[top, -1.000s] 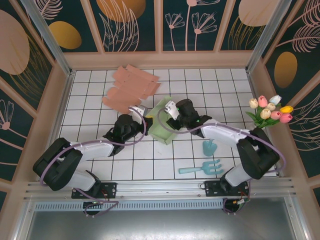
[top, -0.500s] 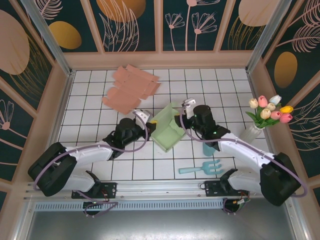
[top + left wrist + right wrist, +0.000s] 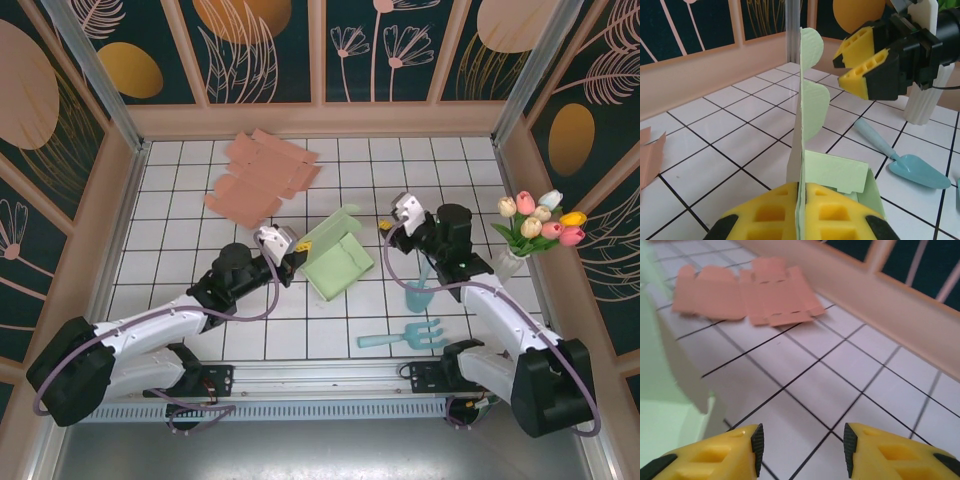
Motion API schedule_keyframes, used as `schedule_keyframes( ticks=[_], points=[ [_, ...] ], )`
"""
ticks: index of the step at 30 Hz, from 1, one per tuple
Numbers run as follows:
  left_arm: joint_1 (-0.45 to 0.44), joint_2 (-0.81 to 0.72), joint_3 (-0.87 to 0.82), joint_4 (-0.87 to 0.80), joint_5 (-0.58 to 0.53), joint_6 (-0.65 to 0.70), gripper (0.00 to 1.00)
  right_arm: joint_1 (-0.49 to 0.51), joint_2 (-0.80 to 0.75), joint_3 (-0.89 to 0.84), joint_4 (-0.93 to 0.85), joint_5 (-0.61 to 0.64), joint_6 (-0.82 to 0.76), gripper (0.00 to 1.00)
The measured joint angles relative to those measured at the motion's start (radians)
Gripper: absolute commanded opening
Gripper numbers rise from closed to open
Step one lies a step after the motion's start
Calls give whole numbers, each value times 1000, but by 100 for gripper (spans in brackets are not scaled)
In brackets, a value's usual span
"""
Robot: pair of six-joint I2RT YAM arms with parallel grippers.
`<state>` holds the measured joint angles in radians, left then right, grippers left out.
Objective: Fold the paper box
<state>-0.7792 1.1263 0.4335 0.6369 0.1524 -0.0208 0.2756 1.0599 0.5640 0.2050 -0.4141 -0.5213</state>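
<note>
Trowel near rake — tulips at right

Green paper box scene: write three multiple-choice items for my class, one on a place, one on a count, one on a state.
1. Where do the flat pink box blanks lie?
A. On the far left part of the table, beyond the green paper box
B. Inside the vase
C. Between the arm bases

2. How many teal garden tools lie on the table?
A. One
B. Two
C. Four

3. What is the left pincer doing?
A. Standing open over bare tiles
B. Shut on a panel of the green paper box
C. Shut on a tulip

Key: 1 A, they lie near the back wall; 2 B, a trowel and a hand fork; 3 B, its yellow fingers pinch the upright panel.
</note>
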Motion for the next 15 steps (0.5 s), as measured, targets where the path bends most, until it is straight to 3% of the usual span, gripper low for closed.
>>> schedule_keyframes(
  ticks=[4, 9, 15],
  points=[
    [-1, 5, 0, -13, -71, -2, 0, 2, 6, 25, -72, -66, -88, 51],
    [0, 35, 0, -13, -207, -64, 0, 61, 63, 80, -135, -21, -101, 52],
    [0, 49, -28, 22, -221, -187, 0, 171, 212, 182, -240, 55, -110, 53]
  ],
)
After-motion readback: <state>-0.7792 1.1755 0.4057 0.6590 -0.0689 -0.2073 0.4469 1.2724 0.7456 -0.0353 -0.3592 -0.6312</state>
